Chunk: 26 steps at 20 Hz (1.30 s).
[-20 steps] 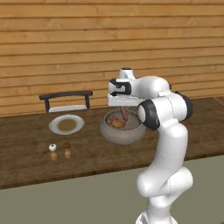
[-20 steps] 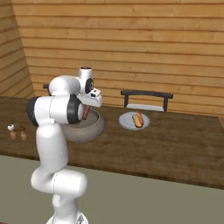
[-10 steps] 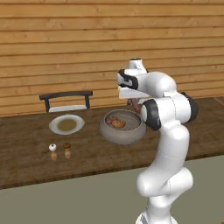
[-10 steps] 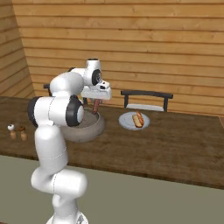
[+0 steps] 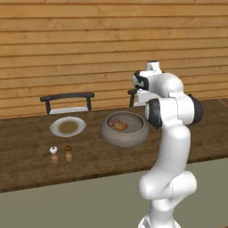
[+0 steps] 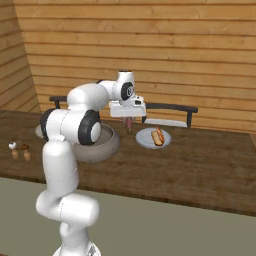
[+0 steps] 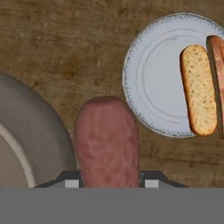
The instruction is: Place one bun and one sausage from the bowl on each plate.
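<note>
My gripper (image 6: 129, 122) is shut on a reddish-brown sausage (image 7: 107, 140) that hangs from it above the table, between the grey bowl (image 6: 104, 146) and a white plate (image 6: 150, 142). In the hand view the bowl's rim (image 7: 41, 131) lies at the left and that plate (image 7: 153, 74) at the upper right. On it lie the two halves of a bun, side by side. The bowl (image 5: 124, 136) holds more food (image 5: 117, 125). To its left lies the plate with the olive-brown centre (image 5: 57, 129), with nothing on it.
Two small shakers (image 5: 54, 153) (image 5: 68, 152) stand near the table's front edge, left of the bowl. Dark chair backs (image 5: 67, 97) (image 6: 170, 108) rise behind the table's far side. A wooden plank wall closes the scene.
The gripper has risen out of the bowl with the sausage and swung sideways toward the white plate that carries the bun.
</note>
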Motion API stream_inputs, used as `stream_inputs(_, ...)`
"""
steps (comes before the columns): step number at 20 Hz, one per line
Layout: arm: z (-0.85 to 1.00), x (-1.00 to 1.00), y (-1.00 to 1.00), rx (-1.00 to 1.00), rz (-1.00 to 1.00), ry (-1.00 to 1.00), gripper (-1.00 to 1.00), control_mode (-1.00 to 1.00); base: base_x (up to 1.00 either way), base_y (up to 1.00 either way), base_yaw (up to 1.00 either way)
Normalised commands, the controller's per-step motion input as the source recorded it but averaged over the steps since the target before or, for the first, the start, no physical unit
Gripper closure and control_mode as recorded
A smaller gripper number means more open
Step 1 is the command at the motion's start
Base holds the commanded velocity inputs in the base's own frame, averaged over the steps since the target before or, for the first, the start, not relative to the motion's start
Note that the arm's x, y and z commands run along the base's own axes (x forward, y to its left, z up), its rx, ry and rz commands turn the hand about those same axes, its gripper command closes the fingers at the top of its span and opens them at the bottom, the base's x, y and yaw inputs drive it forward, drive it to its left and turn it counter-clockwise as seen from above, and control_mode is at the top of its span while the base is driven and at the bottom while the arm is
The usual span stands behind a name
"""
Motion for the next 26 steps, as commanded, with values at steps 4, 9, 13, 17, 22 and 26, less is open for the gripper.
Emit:
stream_inputs(4, -0.25, 0.21, -0.44, -0.01, 0.07, 0.13, 1.0, -1.0, 0.0, 0.0, 0.0)
stream_inputs(9, -0.01, 0.26, -0.51, 0.13, 0.02, -0.04, 1.0, -1.0, 0.0, 0.0, 0.0)
stream_inputs(13, -0.36, 0.16, -0.1, 0.11, 0.0, -0.13, 1.0, -1.0, 0.0, 0.0, 0.0)
stream_inputs(17, -0.79, 0.15, 0.0, 0.0, 0.0, -0.01, 1.0, -1.0, 0.0, 0.0, 0.0)
stream_inputs(22, -0.41, 0.26, -0.09, -0.02, 0.0, -0.02, 1.0, -1.0, 0.0, 0.0, 0.0)
stream_inputs(26, 0.0, 0.61, -0.17, 0.0, 0.0, 0.0, 1.0, -1.0, 0.0, 0.0, 0.0)
